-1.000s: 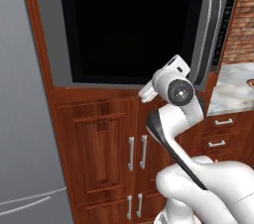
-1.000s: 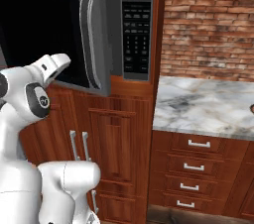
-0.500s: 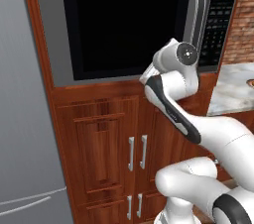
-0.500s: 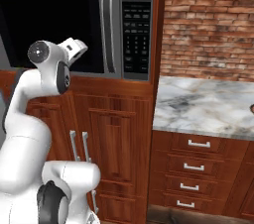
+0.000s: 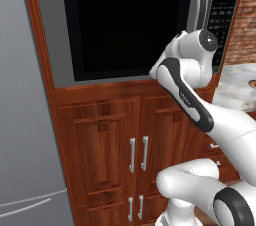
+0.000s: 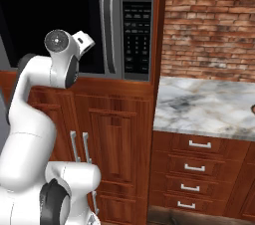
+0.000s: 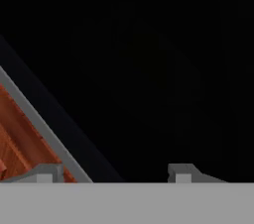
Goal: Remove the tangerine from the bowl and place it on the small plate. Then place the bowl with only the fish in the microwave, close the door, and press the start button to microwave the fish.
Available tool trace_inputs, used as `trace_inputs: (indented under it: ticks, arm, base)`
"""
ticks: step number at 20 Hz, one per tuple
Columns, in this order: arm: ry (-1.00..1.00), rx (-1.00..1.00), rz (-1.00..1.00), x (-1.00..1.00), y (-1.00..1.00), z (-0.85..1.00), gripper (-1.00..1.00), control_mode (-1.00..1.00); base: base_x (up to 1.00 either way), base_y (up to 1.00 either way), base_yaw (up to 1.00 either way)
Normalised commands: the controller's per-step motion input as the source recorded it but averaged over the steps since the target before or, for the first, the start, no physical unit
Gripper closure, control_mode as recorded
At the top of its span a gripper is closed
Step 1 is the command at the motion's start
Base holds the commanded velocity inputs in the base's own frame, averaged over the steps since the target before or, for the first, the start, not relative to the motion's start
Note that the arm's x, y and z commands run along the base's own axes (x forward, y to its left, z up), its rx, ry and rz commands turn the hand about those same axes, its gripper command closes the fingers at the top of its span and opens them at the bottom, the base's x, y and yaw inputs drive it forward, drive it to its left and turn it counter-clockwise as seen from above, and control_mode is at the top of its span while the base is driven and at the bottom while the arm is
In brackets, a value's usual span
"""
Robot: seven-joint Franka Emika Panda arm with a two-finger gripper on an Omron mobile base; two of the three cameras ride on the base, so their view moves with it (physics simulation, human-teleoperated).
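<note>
While raised, hand (image 7: 114,174) faces door (image 7: 149,69).

Your arm (image 5: 186,90) is glossy white, built of rounded, tube-like links, seen here in front of the microwave (image 5: 125,25). A dark grey strip runs along 1 link, and round grey caps mark the joints (image 6: 56,42) (1 sits low by the base). The 2 finger tips (image 7: 181,172) are small and grey.

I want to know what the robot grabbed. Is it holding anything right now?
No, nothing is held. In the hand view the two fingertips stand apart with only the dark window of the microwave door in front of them, and nothing sits between the jaws.
</note>
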Motion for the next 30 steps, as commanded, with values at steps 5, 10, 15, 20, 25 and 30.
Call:
trace_inputs:
  ticks: [5, 10, 15, 20, 25, 30]
  arm:
    - [0.0, 0.0, 0.05, -0.98, -0.02, 0.0, -1.0, -1.0]
    - [-0.02, 0.01, 0.03, -0.94, -0.57, -0.12, -1.0, -1.0]
    - [-0.01, 0.06, 0.08, -0.51, -1.0, -0.21, -1.0, -1.0]
    - [-0.08, 0.05, 0.19, 0.07, -0.48, -0.1, -1.0, -1.0]
    - [-0.11, 0.0, 0.16, 0.33, -0.13, -0.17, -1.0, -1.0]
    - [-0.07, 0.0, 0.05, 0.39, -0.36, -0.1, -1.0, -1.0]
  base:
    - [0.0, 0.0, 0.0]
    - [0.0, 0.0, 0.0]
    - [0.0, 0.0, 0.0]
    - [0.0, 0.0, 0.0]
    - [0.0, 0.0, 0.0]
    - [0.0, 0.0, 0.0]
